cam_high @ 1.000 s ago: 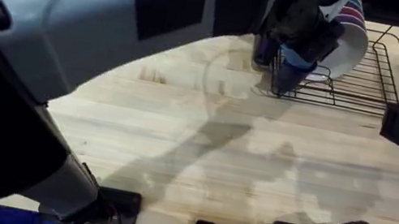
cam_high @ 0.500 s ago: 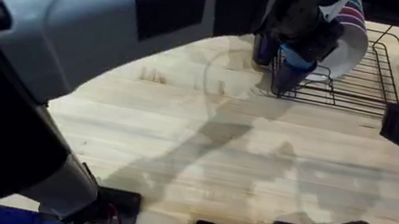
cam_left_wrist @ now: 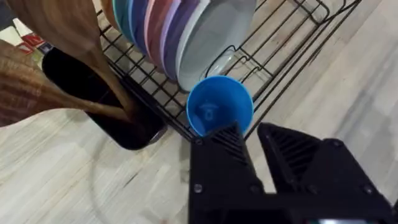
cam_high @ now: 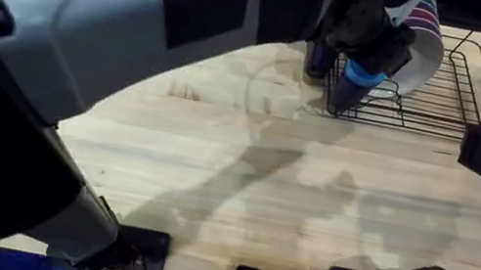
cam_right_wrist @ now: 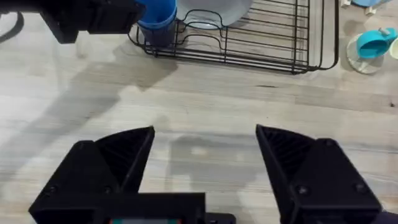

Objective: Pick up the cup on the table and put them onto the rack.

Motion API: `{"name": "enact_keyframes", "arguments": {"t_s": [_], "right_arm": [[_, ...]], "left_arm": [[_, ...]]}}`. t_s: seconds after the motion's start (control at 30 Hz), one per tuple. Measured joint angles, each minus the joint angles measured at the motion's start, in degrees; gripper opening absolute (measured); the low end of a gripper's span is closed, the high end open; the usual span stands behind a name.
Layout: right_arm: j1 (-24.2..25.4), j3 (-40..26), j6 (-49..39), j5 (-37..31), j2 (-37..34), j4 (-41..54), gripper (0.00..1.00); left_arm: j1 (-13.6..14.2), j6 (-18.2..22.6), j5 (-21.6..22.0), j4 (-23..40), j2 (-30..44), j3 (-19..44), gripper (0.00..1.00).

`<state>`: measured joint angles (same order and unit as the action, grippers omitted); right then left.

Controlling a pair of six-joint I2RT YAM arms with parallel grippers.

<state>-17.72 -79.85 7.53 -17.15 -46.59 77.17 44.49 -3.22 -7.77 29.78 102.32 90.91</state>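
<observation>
Overhead, the blue cup is being released at the rack's near corner by the left gripper. In the left wrist view, the cup is being let go at its rim beside the plates. In the right wrist view, the right gripper is being kept wide open over the table.

The surface is pale wood laid in long planks, its grain running across the frame; soft grey shadows fall over its middle, one slanting from the upper centre toward the lower left; faint ring marks show on the wood in the upper centre; the light is even and diffuse; a dark strip runs along the lower edge of the overhead frame.
</observation>
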Motion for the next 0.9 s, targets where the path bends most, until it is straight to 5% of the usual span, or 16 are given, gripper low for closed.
{"name": "enact_keyframes", "arguments": {"t_s": [0.33, 0.5, 0.6, 0.73, 0.9], "right_arm": [[0.0, 0.0, 0.0, 0.0, -0.02, 0.0, 0.994], [0.0, 0.0, -0.01, 0.0, -0.01, 0.0, 0.994], [0.0, 0.0, -0.17, 0.0, -0.02, -0.44, 0.994], [0.0, 0.0, -0.31, 0.0, -0.02, -0.48, 0.994], [0.0, 0.0, -0.33, 0.0, 0.0, -0.48, 0.994]], "left_arm": [[0.0, 0.2, 0.0, 0.0, 0.0, 0.0, 0.518], [0.0, 0.22, 0.22, 0.19, 0.0, 0.02, 0.577], [-0.63, 0.23, 4.4, 4.24, -0.68, 0.13, 0.624], [-2.13, 0.33, 5.48, 7.93, -3.62, 0.13, 0.963], [-4.52, 0.32, 6.31, 12.61, -9.14, 0.34, 0.994]]}}
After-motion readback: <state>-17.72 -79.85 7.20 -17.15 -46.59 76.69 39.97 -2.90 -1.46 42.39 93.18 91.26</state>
